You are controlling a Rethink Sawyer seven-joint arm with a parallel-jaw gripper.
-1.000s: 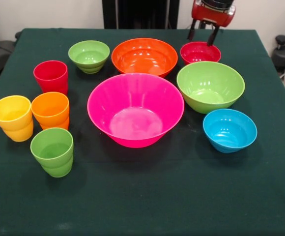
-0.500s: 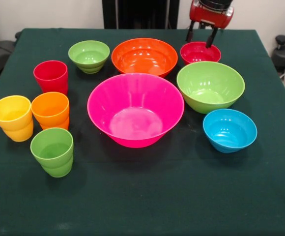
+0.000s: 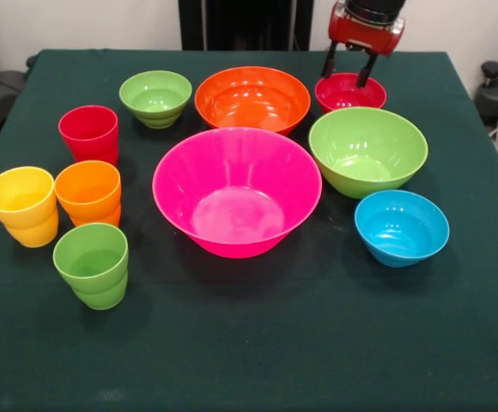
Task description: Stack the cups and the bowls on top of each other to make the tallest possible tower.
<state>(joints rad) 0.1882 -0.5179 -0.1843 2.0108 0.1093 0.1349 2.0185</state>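
Gripper [image 3: 347,72] spread, empty, over far rim of small red bowl [image 3: 350,93] near table's [image 3: 249,360] far right corner | no stack: pink bowl [image 3: 237,190] mid-table, other bowls around its far and right sides | four cups [image 3: 90,193] grouped by left edge

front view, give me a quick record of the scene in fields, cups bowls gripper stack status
cups: red cup, orange cup, yellow cup, green cup, upright, clustered left
bowls: pink bowl centre; orange bowl, small green bowl, small red bowl behind; large green bowl, blue bowl right
gripper: open, above small red bowl
tower: nothing stacked yet
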